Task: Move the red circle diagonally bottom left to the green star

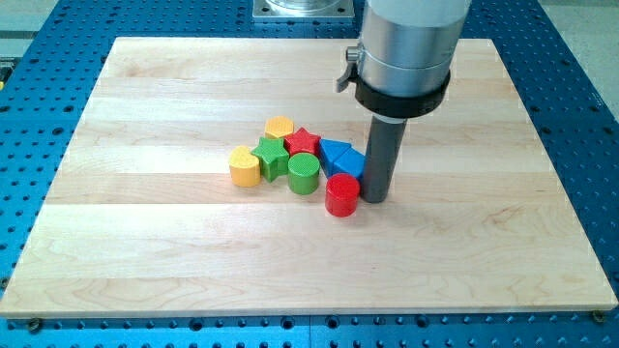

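The red circle [341, 194] stands on the wooden board just below and right of the block cluster. My tip [373, 198] rests right against its right side. The green star [272, 157] sits to the upper left, between a yellow block [246, 166] on its left and a green circle [304, 173] on its right. The red circle is lower right of the green star, with the green circle between them.
A red star [302, 141], a yellow block [280, 127] and two blue blocks [336, 153] [351, 164] complete the cluster above the red circle. The wooden board [145, 242] lies on a blue perforated table [590, 116]. The arm's metal body [406, 48] hangs over the board's upper right.
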